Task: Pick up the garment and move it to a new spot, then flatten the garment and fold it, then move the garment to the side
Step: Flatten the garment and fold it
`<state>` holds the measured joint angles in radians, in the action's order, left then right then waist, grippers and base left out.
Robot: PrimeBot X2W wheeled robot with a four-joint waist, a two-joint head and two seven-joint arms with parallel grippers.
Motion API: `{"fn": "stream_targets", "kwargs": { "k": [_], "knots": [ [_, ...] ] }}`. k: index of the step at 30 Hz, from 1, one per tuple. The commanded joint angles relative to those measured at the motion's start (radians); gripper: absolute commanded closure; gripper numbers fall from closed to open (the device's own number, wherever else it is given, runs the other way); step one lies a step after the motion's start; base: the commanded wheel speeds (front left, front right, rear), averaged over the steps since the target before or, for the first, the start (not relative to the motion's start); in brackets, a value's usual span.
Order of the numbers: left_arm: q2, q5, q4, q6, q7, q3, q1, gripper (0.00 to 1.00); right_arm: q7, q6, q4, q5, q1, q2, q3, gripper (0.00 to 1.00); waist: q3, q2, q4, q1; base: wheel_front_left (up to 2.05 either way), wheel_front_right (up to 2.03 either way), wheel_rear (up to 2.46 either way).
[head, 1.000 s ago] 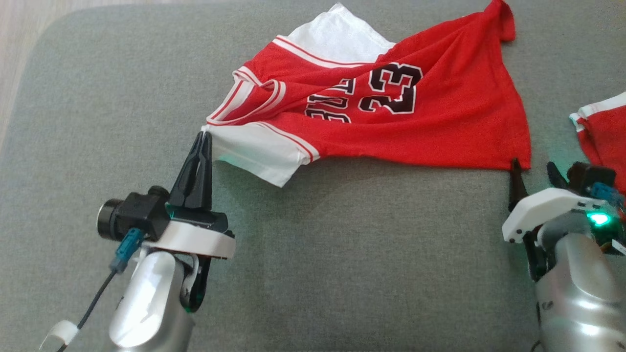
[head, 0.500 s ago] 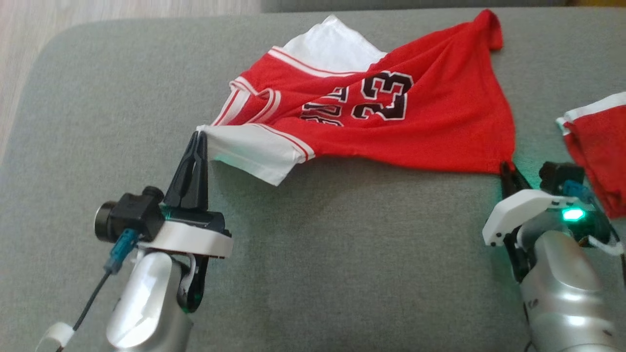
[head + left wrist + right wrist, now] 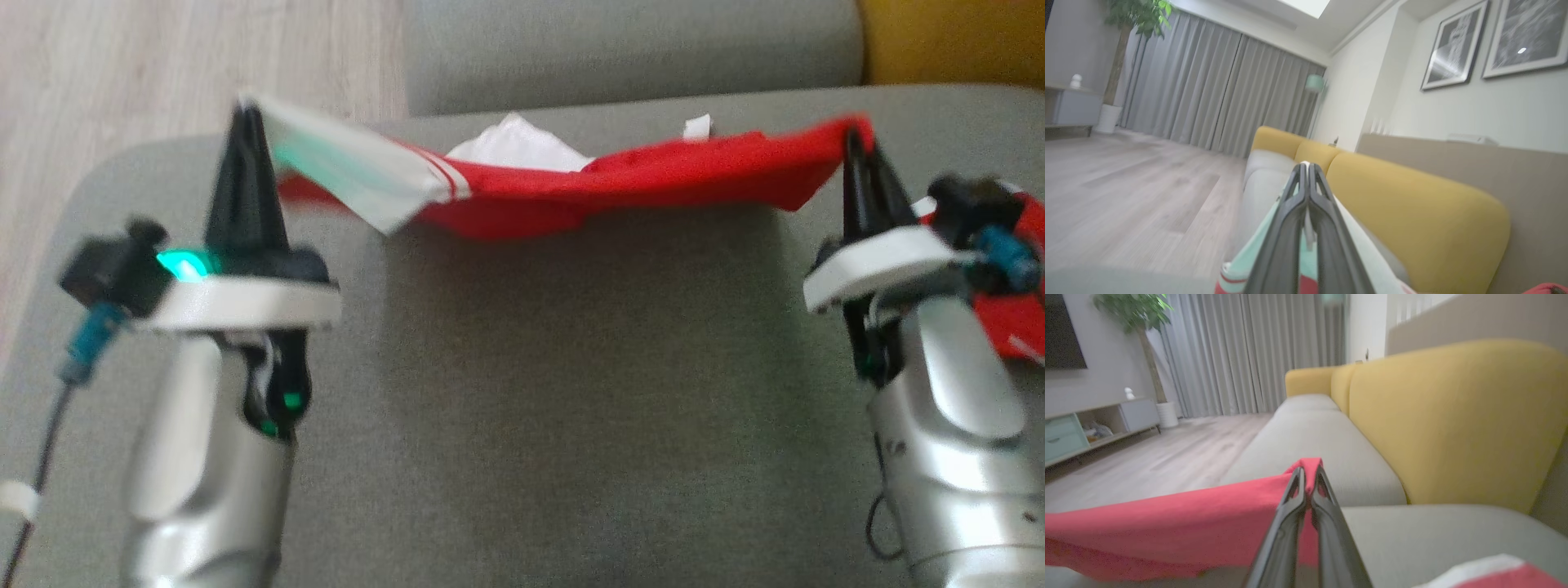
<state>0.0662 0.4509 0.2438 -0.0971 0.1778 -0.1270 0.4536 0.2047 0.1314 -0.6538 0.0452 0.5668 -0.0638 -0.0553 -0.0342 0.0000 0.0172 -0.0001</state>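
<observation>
The garment (image 3: 620, 175) is a red jersey with white sleeves, stretched in the air above the grey sofa seat between my two grippers. At the left, my left gripper (image 3: 245, 114) is shut on its white sleeve corner (image 3: 1290, 261). My right gripper (image 3: 853, 135) is shut on the red hem corner (image 3: 1306, 465) at the right. The cloth sags in the middle, and its printed number is hidden.
A second red-and-white garment (image 3: 1004, 314) lies on the seat behind my right wrist. The grey seat cushion (image 3: 571, 392) spreads below. A yellow backrest (image 3: 1453, 416) shows at the far right corner, and wood floor (image 3: 163, 73) lies off the left edge.
My right gripper closed on the jersey's red hem corner. Both arms then raised the jersey off the seat, stretching it between them. The head camera tilted up.
</observation>
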Motion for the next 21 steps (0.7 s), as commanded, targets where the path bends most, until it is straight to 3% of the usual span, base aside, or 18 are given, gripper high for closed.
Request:
{"fn": "stream_targets", "kwargs": {
  "k": [1,9,17,21],
  "knots": [
    [0.013,0.023,-0.077,-0.003,-0.012,0.046,0.088,1.00,-0.006,-0.001,0.102,0.018,0.063,-0.016,0.059,1.00,0.045,0.0000,0.016,0.0001,0.00,0.00,0.00],
    [0.022,0.073,-0.326,0.036,-0.085,0.093,0.202,1.00,-0.112,-0.001,0.451,0.084,0.065,-0.106,0.126,1.00,0.076,0.0000,0.033,0.0001,0.00,0.00,0.00],
    [0.049,0.124,-0.559,0.103,-0.226,0.135,0.146,1.00,-0.314,-0.001,0.815,0.130,-0.036,-0.151,0.053,1.00,0.040,0.0000,0.034,0.0001,0.00,0.00,0.00],
    [0.106,0.114,-0.588,0.102,-0.279,0.154,0.146,1.00,-0.406,-0.001,0.918,0.155,-0.066,-0.150,0.026,1.00,-0.046,0.0000,0.031,0.0001,0.00,0.00,0.00]
  ]
}}
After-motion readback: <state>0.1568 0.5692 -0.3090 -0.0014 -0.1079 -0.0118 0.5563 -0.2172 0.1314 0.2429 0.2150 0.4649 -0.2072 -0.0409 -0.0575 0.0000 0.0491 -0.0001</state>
